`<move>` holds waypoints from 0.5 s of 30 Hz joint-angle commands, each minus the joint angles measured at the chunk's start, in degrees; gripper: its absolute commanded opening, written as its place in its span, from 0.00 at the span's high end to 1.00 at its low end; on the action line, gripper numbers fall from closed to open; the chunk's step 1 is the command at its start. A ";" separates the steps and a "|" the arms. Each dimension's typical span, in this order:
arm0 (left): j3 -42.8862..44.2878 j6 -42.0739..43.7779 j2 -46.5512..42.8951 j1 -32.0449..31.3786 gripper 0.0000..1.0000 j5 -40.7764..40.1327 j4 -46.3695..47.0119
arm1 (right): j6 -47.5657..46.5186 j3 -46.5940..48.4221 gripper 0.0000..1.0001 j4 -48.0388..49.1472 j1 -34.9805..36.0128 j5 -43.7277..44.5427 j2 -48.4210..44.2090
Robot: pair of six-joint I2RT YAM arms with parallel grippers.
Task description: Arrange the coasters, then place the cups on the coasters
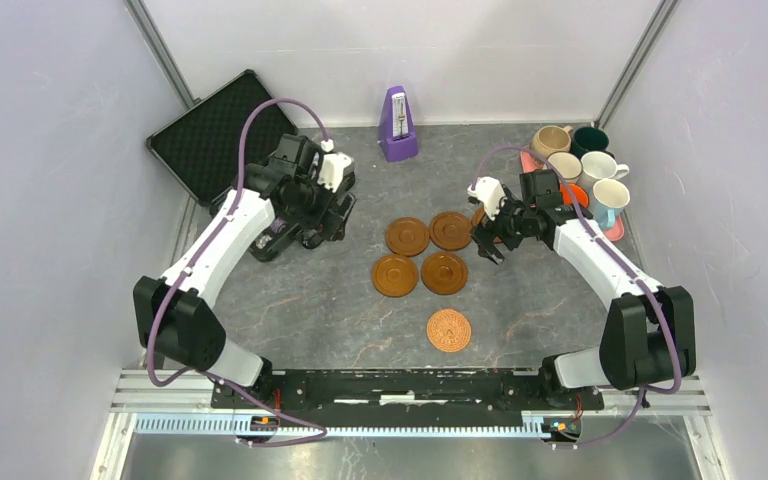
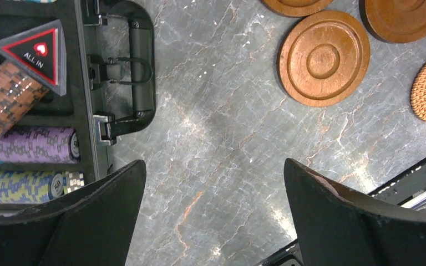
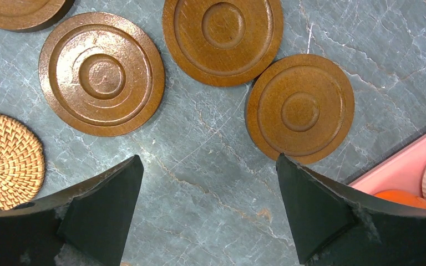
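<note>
Four brown wooden coasters [image 1: 407,236] lie in a loose square at the table's middle. A fifth coaster [image 3: 300,108] lies just right of them, touching one, mostly hidden under my right gripper in the top view. The cups [image 1: 597,167] stand bunched on a pink tray [image 1: 615,230] at the back right; the orange cup [image 3: 405,199] shows at the right wrist view's corner. My right gripper [image 3: 209,158] hangs open over bare table, its right finger [image 3: 310,199] overlapping the fifth coaster's edge. My left gripper [image 2: 214,163] is open and empty, left of the coasters [image 2: 323,58].
A round woven mat [image 1: 448,330] lies alone nearer the front. An open black case of poker chips [image 2: 28,144] sits beside my left gripper, its lid [image 1: 220,130] propped at the back left. A purple metronome [image 1: 397,125] stands at the back centre.
</note>
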 commanded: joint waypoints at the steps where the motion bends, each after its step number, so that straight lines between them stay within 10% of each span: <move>1: -1.39 0.49 -0.71 -2.50 0.00 3.05 4.93 | -0.56 -1.21 0.02 1.69 0.02 -0.72 -1.60; 15: -2.21 0.67 15.38 -17.22 0.03 -1.31 16.43 | -0.55 -1.57 0.02 1.36 -0.39 4.55 -0.55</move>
